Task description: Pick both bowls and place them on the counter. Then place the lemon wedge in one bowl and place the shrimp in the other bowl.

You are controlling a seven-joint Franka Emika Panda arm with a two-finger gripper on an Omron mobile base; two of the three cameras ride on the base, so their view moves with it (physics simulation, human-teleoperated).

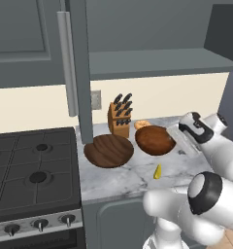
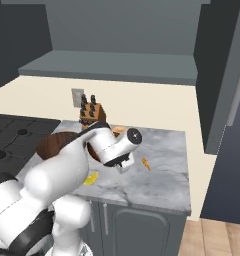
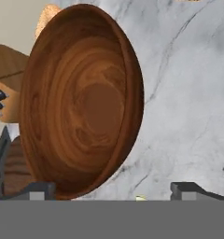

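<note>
Up close, hand cam has pincer [image 3: 112,189] wide by reddish bowl [image 3: 81,100]; lemon wedge [image 1: 158,171] prob. clearer from left base.

Soft, even rendered light is falling over the kitchen, with no single lamp showing. The marbled surface [image 1: 133,177] and cream back wall [image 1: 36,107] are reading bright, while the grey cabinets [image 1: 21,39] overhead are sitting dim. Shadows are lying faint and short beside the dark brown bowl [image 1: 108,151]. The reddish-brown bowl [image 3: 81,100] is carrying a mild sheen in the hand view, its grain showing crisply. Edges are looking slightly jagged and textures coarse; nothing is appearing blurred or warped.
</note>
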